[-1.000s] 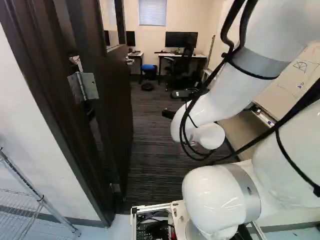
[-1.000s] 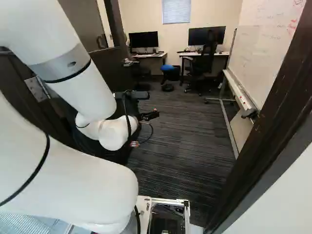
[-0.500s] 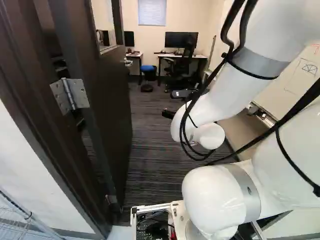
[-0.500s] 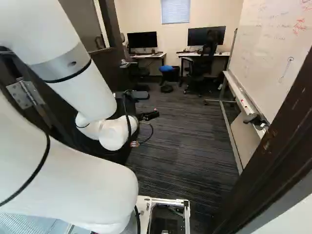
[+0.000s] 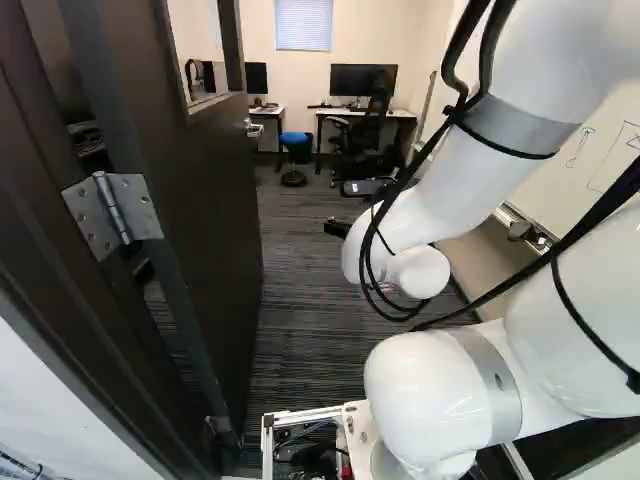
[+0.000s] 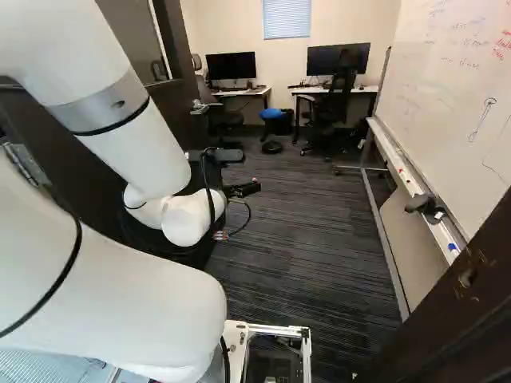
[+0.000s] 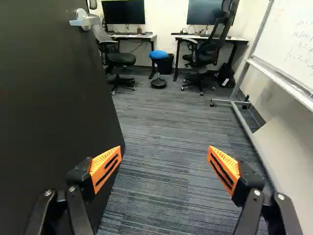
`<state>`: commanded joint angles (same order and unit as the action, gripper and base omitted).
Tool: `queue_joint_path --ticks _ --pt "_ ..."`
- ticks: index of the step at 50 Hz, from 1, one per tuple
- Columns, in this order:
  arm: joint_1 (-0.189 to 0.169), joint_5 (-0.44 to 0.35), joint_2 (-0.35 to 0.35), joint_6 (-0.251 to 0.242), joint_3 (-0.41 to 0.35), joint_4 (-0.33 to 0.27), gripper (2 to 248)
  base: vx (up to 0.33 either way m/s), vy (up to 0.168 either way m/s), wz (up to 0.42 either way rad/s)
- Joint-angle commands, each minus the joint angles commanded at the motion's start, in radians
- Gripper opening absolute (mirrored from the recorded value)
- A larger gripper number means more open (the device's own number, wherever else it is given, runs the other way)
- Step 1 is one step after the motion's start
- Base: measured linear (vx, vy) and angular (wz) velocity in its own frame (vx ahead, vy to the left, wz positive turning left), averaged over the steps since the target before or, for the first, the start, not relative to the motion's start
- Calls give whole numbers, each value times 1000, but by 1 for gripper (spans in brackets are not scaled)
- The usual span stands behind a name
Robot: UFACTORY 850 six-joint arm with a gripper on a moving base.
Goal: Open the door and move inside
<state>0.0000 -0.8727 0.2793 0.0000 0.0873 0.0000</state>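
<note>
The gripper (image 6: 243, 189) shows small and dark at the arm's end in the right base view. In the wrist view the gripper (image 7: 165, 169) stands open, its orange pads wide apart with nothing between them. The dark door (image 5: 205, 200) stands swung inward along the left of the left base view, its hinge (image 5: 113, 212) exposed at the frame. In the wrist view the door (image 7: 54, 98) fills the space beside and behind one finger; whether they touch I cannot tell. Its silver handle (image 7: 84, 19) is farther ahead, clear of the fingers.
Carpeted floor (image 7: 161, 132) runs ahead to desks with monitors (image 6: 231, 65), office chairs (image 7: 210, 46) and a blue stool (image 7: 158, 55). A wheeled whiteboard (image 6: 447, 104) lines the right side. The dark door frame (image 6: 455, 303) stands close at the right of the right base view.
The base has moved forward through the doorway; hinge and frame have slid nearer and outward in the base views. The arm holds the same pose against its lowest joint.
</note>
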Motion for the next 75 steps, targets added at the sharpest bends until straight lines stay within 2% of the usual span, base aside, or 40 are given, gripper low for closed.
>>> queue_joint_path --ticks 34,75 --pt "0 0 0 0 0 0 247 90 0 -15" --pt "0 0 0 0 0 0 247 118 -45 -176"
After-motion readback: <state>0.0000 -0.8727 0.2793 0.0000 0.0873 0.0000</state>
